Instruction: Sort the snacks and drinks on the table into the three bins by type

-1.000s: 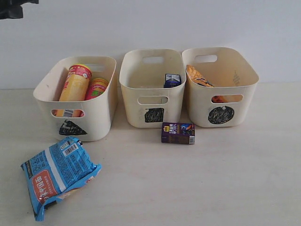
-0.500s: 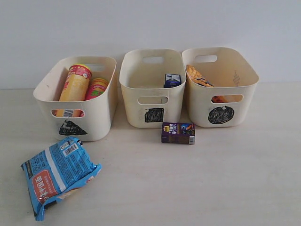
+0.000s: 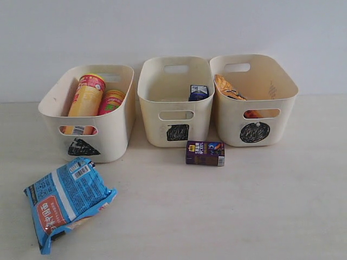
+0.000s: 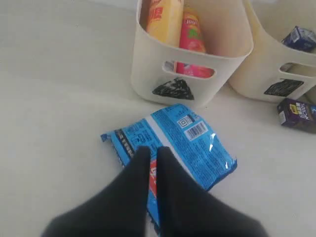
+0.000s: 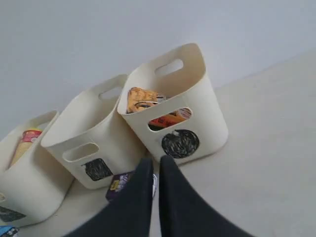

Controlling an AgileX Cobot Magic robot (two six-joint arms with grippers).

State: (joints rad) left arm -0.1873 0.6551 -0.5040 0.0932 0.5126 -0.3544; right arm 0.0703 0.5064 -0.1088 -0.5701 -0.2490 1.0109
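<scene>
**Two items on the counter, four in the bins**

The pale beige counter [image 3: 260,206] carries three cream bins in a row against the wall. The triangle bin [image 3: 115,127] on the left holds a yellow chip tube [image 3: 87,97] and a pink chip tube [image 3: 111,101], standing side by side. The square bin [image 3: 152,116] in the middle holds a purple and white carton [image 3: 198,92]. The circle bin [image 3: 227,122] on the right holds an orange bag [image 3: 227,88].

A blue crinkly packet [image 3: 68,200] lies flat on the counter in front of the triangle bin. A dark brown carton [image 3: 205,153] lies on its side just before the gap between the square and circle bins.

The left pincer [image 4: 154,149] is clenched and empty, short of the blue packet. The right pincer [image 5: 154,162] is clenched and empty, well away from the dark brown carton.
</scene>
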